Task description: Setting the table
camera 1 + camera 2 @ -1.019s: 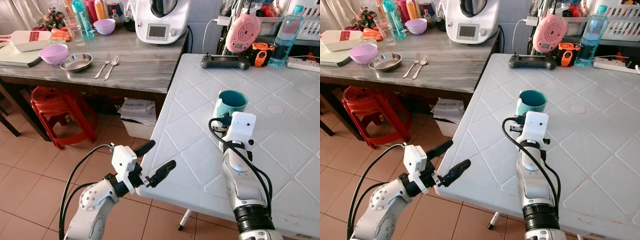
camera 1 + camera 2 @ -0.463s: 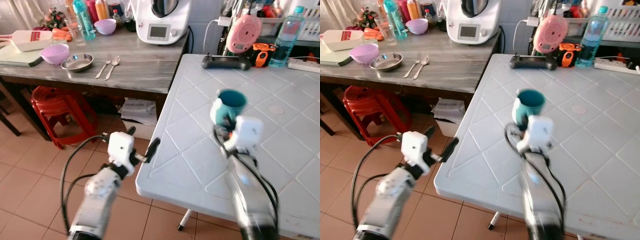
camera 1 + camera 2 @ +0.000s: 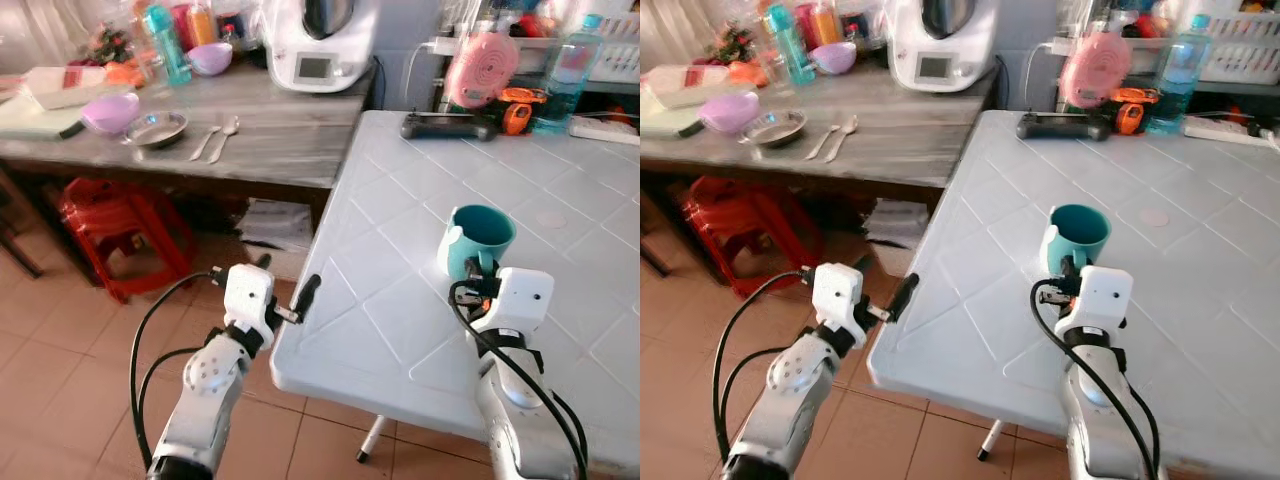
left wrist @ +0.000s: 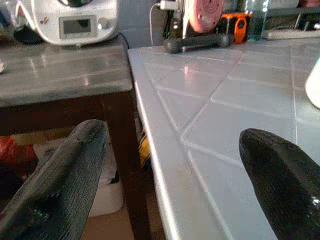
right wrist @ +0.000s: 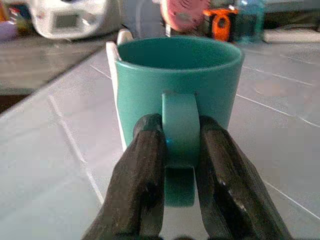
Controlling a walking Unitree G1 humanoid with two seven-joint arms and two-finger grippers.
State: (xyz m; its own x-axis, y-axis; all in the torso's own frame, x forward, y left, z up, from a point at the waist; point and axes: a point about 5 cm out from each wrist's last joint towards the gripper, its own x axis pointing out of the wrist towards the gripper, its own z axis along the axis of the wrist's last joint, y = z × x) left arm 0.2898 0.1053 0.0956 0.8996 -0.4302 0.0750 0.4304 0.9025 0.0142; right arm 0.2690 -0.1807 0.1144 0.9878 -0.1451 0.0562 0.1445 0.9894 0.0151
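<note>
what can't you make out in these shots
- Whether the teal mug rests on the white table or hangs just above it: right wrist view, its base is behind the right gripper shut on its handle.
- Bottle labels on the grey counter: eye views, blurred and too small.
- The left gripper's own hold: nothing sits between its spread fingers.

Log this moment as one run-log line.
right gripper: shut on handle of teal mug | mug: upright on white table | left gripper: open, at table's near corner
</note>
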